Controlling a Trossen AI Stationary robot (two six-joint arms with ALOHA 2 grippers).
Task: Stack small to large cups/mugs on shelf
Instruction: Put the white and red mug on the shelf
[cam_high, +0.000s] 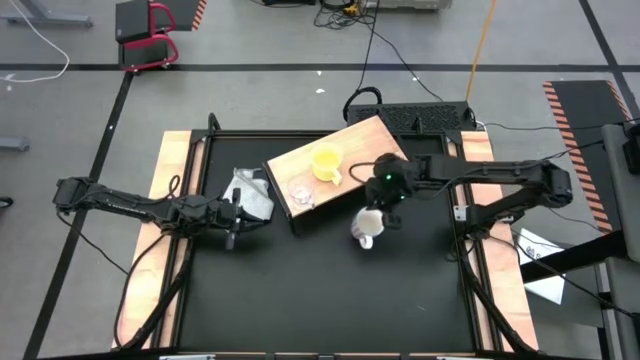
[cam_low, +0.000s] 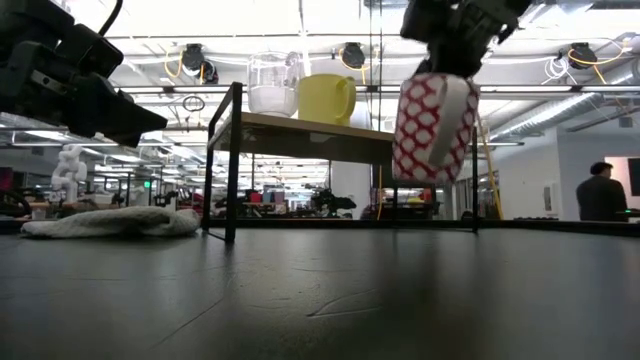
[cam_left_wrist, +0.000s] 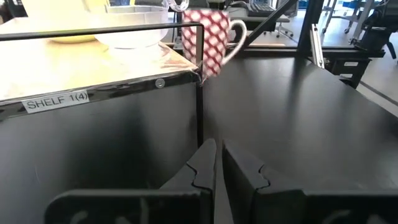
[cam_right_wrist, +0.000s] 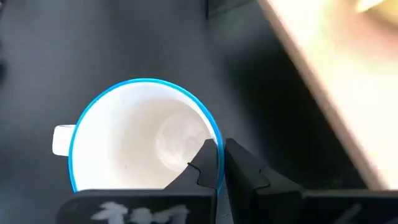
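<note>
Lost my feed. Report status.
Right hand shut on red mug rim, mug off the table beside shelf. Left hand shut, empty, by cloth. Glass, yellow mug on shelf.

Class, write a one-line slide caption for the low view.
Right gripper lifts the red-patterned mug beside the shelf.

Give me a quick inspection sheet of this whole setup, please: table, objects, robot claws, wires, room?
Surface: black tabletop, bare in front.
Job's things: glass cup and yellow mug stand on the shelf; red-patterned mug hangs above the table beside the shelf.
Clutter: white cloth lying left of the shelf.
Grippers: right gripper pinches the red-patterned mug's rim; left gripper shut, empty, raised beside the cloth.
Cables: black leads on the floor behind the table.
Surroundings: person standing far off; a red-framed cart.
</note>
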